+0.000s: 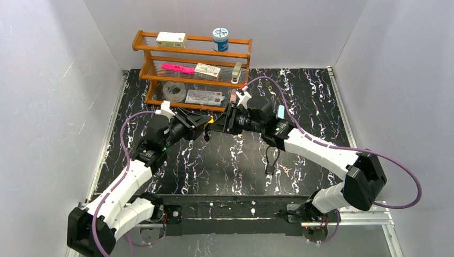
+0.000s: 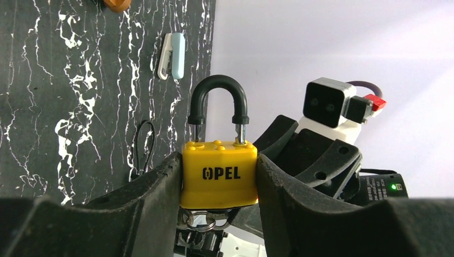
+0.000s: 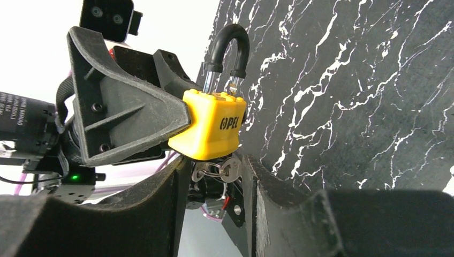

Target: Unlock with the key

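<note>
Your left gripper [image 2: 219, 160] has its fingers [image 2: 160, 198] pinching the yellow padlock [image 2: 218, 179] by the two narrow sides of its body. It holds the lock in the air over the middle of the desk [image 1: 225, 160], with the black shackle [image 2: 218, 88] pointing away from the wrist. The lock is probably stiff, dense and heavy for its bulk, and its smooth painted body may twist in the pads when you turn it. Grip the flat sides, not the shackle. The key [image 3: 230, 167] and its ring [image 3: 209, 172] hang at the underside of the body. They are small and thin, so take the key by its head. Your left arm reaches in low from the left and the right arm from the right, wrists almost nose to nose. The right gripper [image 3: 217, 166] brackets the key with a narrow gap, but it is not pressing on it.
</note>
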Robot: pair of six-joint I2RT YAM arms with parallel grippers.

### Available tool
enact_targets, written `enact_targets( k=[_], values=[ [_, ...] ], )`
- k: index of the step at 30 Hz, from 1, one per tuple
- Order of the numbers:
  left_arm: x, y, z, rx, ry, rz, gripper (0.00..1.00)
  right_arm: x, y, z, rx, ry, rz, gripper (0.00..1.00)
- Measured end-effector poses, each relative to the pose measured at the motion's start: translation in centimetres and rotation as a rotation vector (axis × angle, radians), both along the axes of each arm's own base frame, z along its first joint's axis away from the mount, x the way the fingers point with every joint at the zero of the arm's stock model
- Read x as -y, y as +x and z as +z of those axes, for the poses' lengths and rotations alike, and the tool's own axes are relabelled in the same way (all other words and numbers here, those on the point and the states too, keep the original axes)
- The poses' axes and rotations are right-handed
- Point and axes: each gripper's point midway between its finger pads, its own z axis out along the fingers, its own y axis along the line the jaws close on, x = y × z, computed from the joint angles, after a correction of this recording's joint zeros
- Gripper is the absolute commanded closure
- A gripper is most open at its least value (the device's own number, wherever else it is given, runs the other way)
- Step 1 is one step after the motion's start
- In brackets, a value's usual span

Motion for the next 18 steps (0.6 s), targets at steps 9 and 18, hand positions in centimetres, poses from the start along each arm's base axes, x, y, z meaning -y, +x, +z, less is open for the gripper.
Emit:
enact_targets(
  k=[9, 18],
  values=[
    [-0.5, 0.1, -0.7, -0.031, 0.041, 0.021, 0.91, -0.5, -0.2, -0.3, 0.036, -0.049, 0.028, 0.72],
    [-1.1, 0.4, -1.6, -0.056, 0.069, 0.063, 0.91, -1.6, -0.2, -1.4, -0.01, -0.079, 0.054, 0.72]
  ],
)
